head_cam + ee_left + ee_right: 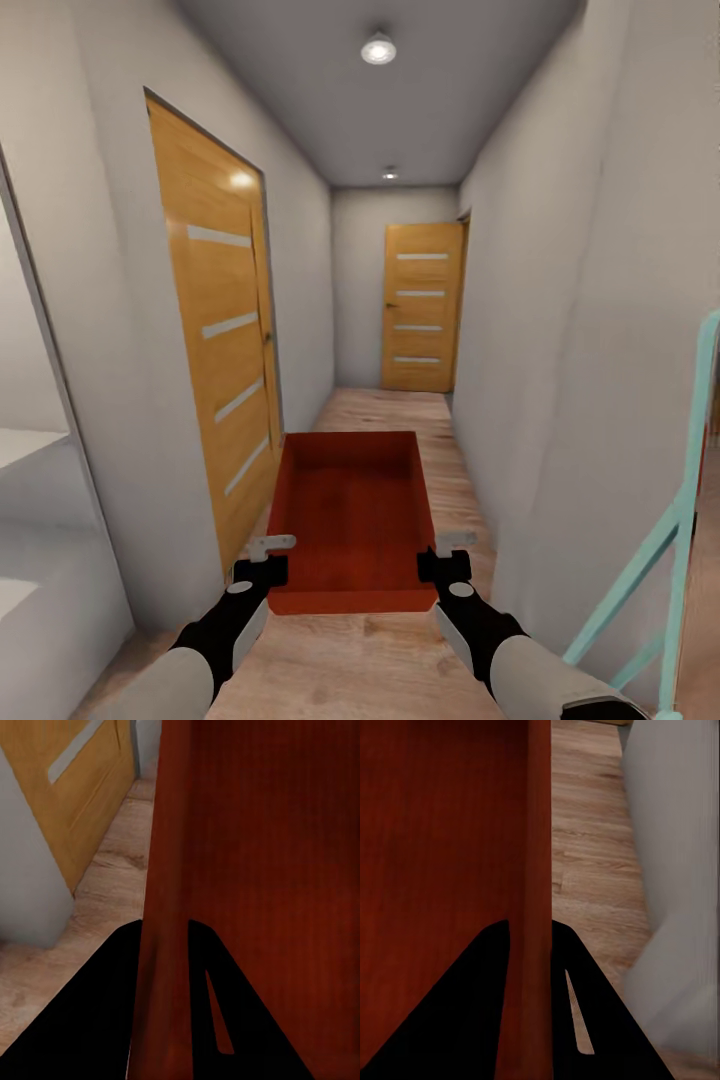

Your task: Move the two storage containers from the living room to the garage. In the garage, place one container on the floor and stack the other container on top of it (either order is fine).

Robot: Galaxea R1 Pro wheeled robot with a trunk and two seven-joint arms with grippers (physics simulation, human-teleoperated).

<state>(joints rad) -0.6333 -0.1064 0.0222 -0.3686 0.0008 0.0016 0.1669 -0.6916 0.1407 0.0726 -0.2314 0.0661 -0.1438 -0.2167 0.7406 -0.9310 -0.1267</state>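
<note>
Your orange-red rectangular lidless bin [355,515] hides the wood-plank hallway floor [400,650] beneath it. In both wrist views the bin's walls run off the frame edges, and each end effector's black fingers [90,1020] [450,1020] are cut off below. The pale turquoise frame [680,520] is cropped at the right edge.

Container [355,515] between both grippers, doors left [222,330] and ahead [421,306].

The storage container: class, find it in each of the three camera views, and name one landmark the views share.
Head view: storage container low centre, held between both grippers.
Left wrist view: its side wall runs up the middle.
Right wrist view: its other side wall runs up the middle.
Shared landmark: the wood-plank floor.
</note>
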